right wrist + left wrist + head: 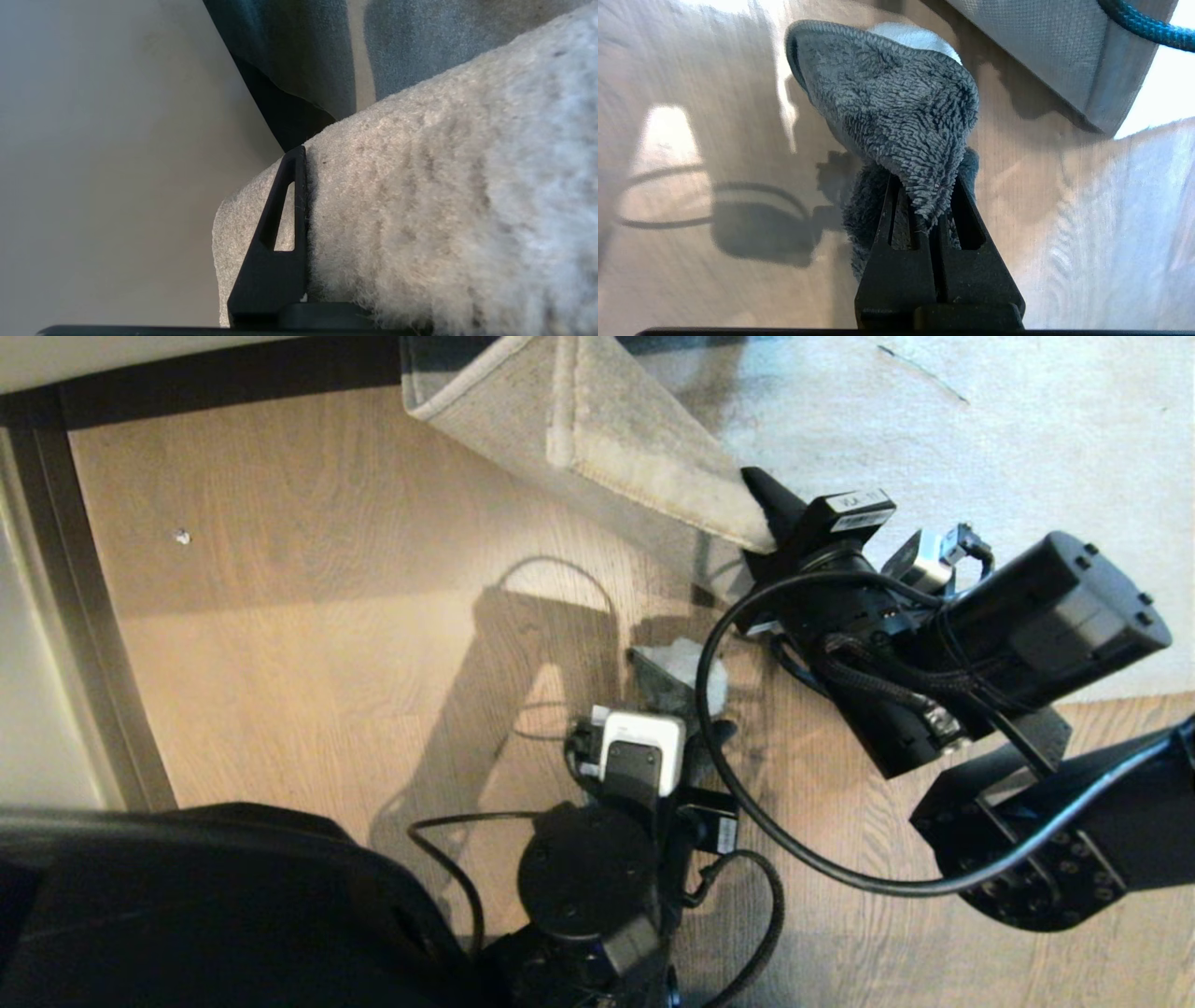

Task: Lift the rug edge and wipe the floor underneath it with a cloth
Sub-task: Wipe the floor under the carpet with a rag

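Grey terry fills the left wrist view: the cloth is pinched between the closed fingers of the left gripper, its bulk bunched ahead of the fingertips with a paler face showing at the far fold. In the head view that gripper sits low and near the middle, the cloth held up above the floor — warm brown planks with dark grain streaks — just beside the raised rug. The right gripper reaches in from the right and is clamped on the rug edge, holding it up off the planks so the corner is folded over and the beige woven backing faces outward. From the right wrist camera, one black finger presses flat against the pale, fuzzy pile of the rug edge; the other finger is hidden behind the pile. The rest of the rug lies flat at the upper right of the head view. A dark skirting strip runs along the far side of the floor, and a small pale speck sits on the planks well apart from both grippers.
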Tool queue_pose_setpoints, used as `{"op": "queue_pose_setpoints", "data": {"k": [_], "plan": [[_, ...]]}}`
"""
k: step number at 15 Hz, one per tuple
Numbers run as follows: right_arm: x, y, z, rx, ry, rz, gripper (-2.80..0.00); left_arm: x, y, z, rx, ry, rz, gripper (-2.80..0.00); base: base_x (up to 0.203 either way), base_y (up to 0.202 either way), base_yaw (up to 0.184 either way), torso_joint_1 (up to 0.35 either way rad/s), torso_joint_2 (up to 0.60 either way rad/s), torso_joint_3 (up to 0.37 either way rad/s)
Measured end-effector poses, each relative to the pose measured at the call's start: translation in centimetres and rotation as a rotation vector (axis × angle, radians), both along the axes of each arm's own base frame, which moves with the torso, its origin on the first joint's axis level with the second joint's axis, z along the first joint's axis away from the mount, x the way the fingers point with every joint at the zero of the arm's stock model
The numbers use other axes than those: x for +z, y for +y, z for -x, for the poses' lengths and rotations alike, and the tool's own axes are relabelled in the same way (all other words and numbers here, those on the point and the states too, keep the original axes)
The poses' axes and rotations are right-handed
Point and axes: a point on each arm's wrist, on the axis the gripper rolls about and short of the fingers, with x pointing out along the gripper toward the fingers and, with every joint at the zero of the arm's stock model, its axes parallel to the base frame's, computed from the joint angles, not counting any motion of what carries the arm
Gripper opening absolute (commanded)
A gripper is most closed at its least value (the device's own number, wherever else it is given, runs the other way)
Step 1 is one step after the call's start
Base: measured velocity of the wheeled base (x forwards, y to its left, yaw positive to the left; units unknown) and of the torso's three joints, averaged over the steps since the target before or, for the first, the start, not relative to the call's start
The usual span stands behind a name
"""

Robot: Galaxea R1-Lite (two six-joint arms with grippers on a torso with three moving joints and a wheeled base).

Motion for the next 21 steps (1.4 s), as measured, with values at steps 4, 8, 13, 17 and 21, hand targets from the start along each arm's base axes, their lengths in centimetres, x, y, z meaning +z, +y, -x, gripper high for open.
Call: {"op": "queue_pose_setpoints", "data": {"k": [4,8,13,17,21], "plan": [[0.2,-0.1,0.1,0.0,-0.003,-0.002,-2.8,-1.5,-2.4,-1.0,0.04,0.025,0.072,-2.8,0.0,0.0,0.0,0.0,0.0,0.0],[0.4,-0.3,0.3,-0.001,-0.008,-0.007,-2.8,-3.0,-2.0,-2.4,0.143,0.063,0.102,-2.8,0.0,0.0,0.0,0.0,0.0,0.0],[0.7,-0.5,0.5,-0.002,-0.017,-0.014,-2.8,-3.3,0.6,-6.0,0.265,0.065,0.11,-2.8,0.0,0.0,0.0,0.0,0.0,0.0],[0.7,-0.5,0.5,-0.002,-0.016,-0.014,-2.8,-2.7,3.7,-9.2,0.376,0.053,0.124,-2.8,0.0,0.0,0.0,0.0,0.0,0.0],[0.8,-0.5,0.5,-0.001,-0.017,-0.014,-2.8,-2.3,7.6,-11.3,0.486,0.054,0.12,-2.8,0.0,0.0,0.0,0.0,0.0,0.0]]}}
